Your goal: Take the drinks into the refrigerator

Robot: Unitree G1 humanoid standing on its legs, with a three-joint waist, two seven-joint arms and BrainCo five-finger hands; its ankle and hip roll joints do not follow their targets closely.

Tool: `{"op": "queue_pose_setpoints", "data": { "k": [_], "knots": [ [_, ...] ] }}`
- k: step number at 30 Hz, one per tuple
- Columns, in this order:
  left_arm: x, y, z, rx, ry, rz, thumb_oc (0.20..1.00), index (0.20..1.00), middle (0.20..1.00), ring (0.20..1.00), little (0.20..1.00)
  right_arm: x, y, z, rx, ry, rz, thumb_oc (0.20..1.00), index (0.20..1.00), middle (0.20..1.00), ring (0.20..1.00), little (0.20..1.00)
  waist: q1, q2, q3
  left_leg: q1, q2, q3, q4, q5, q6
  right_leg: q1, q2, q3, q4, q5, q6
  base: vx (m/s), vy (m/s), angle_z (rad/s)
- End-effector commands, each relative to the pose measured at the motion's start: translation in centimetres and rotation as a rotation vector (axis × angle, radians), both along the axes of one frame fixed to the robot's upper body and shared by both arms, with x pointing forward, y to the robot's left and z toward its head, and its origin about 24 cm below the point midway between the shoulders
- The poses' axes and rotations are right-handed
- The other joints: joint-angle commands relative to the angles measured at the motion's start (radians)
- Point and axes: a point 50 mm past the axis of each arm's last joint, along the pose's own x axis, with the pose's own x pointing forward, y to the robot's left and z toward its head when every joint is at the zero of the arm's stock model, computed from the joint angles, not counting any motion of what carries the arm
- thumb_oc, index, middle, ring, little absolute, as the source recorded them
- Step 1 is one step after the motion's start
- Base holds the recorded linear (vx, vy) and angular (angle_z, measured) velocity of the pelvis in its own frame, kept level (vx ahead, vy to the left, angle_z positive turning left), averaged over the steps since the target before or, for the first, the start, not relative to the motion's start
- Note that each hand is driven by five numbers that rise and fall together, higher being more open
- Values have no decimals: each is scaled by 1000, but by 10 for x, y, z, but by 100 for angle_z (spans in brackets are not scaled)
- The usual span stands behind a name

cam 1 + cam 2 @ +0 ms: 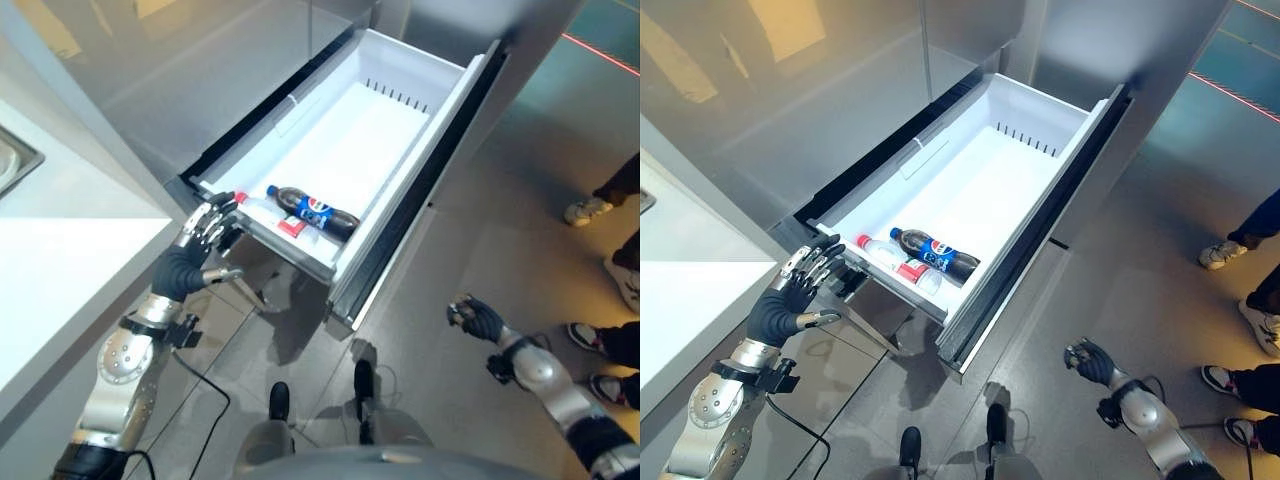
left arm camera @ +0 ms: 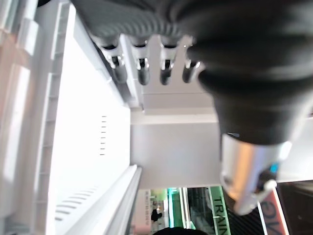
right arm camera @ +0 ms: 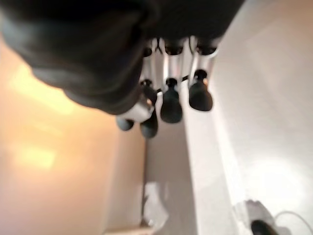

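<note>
Left robot hand [image 1: 790,290] sits at the near left corner of the pulled-out freezer drawer [image 1: 1040,125], fingers straight and spread, holding nothing; in its wrist view I see the dark tips lined up just over the white drawer rim. Whether the tips actually touch the rim I cannot tell.

Both drinks are already lying down inside the drawer, at its near end, close behind the front wall. I can see a dark cola bottle [image 1: 937,255] with a blue, red and white label; the print is too small for me to read, so I leave it. Its long axis runs on a slant across the drawer, blue cap toward the left side and rear, base toward the right side and front. Just beside it, on the near side, lies a clear bottle [image 1: 895,266] with a red cap and a red label, running nearly parallel, cap toward my left robot hand. The two look as if they touch along part of their length. The remaining white drawer floor behind them is bare up to the slotted back wall.

Right robot hand [image 1: 476,318] hangs low over the grey floor, well apart from the drawer, fingers curled in on nothing.

White surface [image 1: 60,270] lies at the left. Shoes of a person [image 1: 590,210] show at the right edge.
</note>
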Motion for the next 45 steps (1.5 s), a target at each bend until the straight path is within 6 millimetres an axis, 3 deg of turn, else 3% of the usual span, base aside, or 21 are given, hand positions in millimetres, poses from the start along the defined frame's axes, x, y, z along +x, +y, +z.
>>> {"op": "queue_pose_setpoints", "data": {
  "k": [1,2,10,18,26,27,28,35,41,45],
  "knots": [
    [0,-12,33,16,-175,-83,1000,1000,1000,1000,1000,37,22,43,-40,-156,164,200,200,200,200,200,22,-3,32,-50,-75,-45,82,-60,99,4,-11,-53,187,-174,33,-20,-16,9],
    [0,-12,33,16,-175,-82,1000,1000,1000,1000,1000,37,22,43,-40,-157,165,200,200,200,200,200,21,-3,33,-50,-75,-45,83,-60,99,4,-11,-53,188,-174,33,-17,-19,14],
    [-3,-19,48,-10,-227,-150,1000,1000,1000,1000,1000,64,58,105,-57,-372,362,200,200,200,200,200,68,-12,66,-86,-78,-72,98,-47,94,-8,-17,-85,191,-174,31,-10,-22,15],
    [-2,-23,59,-29,-266,-192,1000,1000,1000,1000,1000,79,92,157,26,-579,441,200,200,200,200,200,136,-48,88,-123,-86,-127,101,-30,91,-8,-26,-140,187,-181,29,14,-38,14],
    [-1,-23,59,-30,-265,-197,1000,1000,1000,1000,1000,81,93,159,26,-588,441,200,200,200,200,200,141,-52,89,-127,-87,-137,101,-27,89,-6,-28,-149,186,-182,28,4,-10,8],
    [-2,-23,60,-30,-268,-203,1000,1000,1000,1000,1000,85,99,168,23,-616,454,200,200,200,200,200,164,-60,93,-131,-90,-155,94,-21,89,-1,-28,-165,184,-187,27,35,-138,44],
    [1,-27,65,-42,-282,-235,1000,1000,1000,1000,1000,103,113,194,31,-708,433,200,200,200,200,200,222,-77,98,-144,-100,-213,76,-1,82,11,-36,-228,177,-196,21,41,-150,33],
    [1,-27,71,-73,-296,-249,1000,1000,1000,1000,1000,125,128,237,85,-831,354,200,200,200,200,200,294,-78,111,-157,-117,-264,75,9,76,21,-47,-286,186,-211,17,14,-30,51],
    [2,-25,74,-86,-307,-243,1000,1000,1000,1000,1000,129,140,255,107,-875,355,200,200,200,200,200,323,-79,118,-163,-120,-278,74,12,76,22,-51,-309,192,-216,16,18,3,24],
    [2,-24,74,-91,-313,-228,1000,1000,1000,1000,1000,128,144,254,136,-877,352,200,200,200,200,200,330,-79,119,-164,-119,-279,73,12,77,22,-52,-314,195,-219,16,20,6,24]
  ]
}}
